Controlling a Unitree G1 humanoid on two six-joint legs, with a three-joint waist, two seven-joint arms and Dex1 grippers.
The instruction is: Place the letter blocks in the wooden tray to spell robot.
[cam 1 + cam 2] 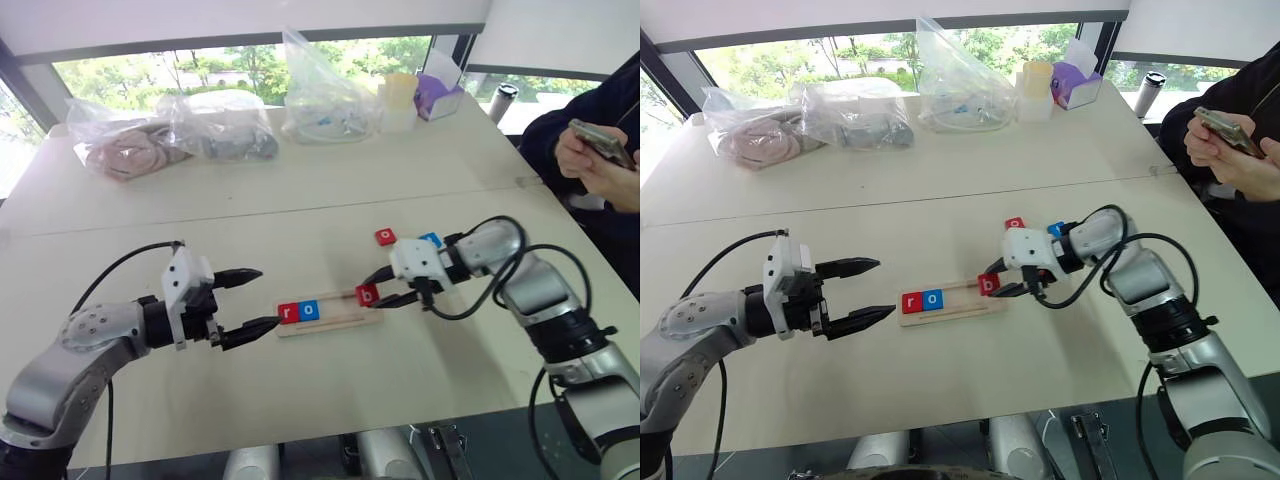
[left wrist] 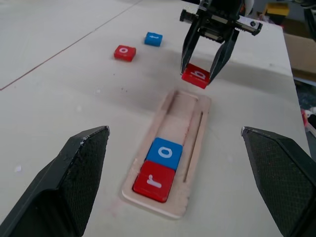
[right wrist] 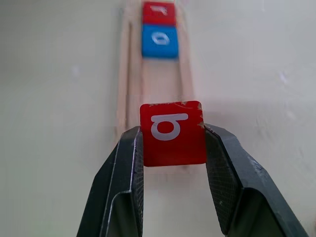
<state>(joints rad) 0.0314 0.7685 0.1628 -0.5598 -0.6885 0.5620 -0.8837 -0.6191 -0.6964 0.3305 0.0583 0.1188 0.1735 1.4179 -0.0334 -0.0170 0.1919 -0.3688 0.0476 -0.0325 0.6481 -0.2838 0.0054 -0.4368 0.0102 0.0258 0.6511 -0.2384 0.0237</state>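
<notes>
The wooden tray (image 1: 340,316) lies mid-table with a red r block (image 1: 288,313) and a blue o block (image 1: 309,310) at its left end. My right gripper (image 1: 375,288) is shut on a red b block (image 1: 367,294), held just above the tray's right end. The wrist view shows the b block (image 3: 172,133) pinched between both fingers (image 3: 123,168). A red o block (image 1: 385,237) and a blue block (image 1: 431,239) rest on the table behind my right arm. My left gripper (image 1: 262,298) hangs open just left of the tray, holding nothing.
Plastic bags (image 1: 210,125) of items, a cup (image 1: 399,100) and a purple box (image 1: 438,95) line the far side of the table. A person (image 1: 600,150) with a phone sits at the far right. The table seam (image 1: 250,215) runs behind the tray.
</notes>
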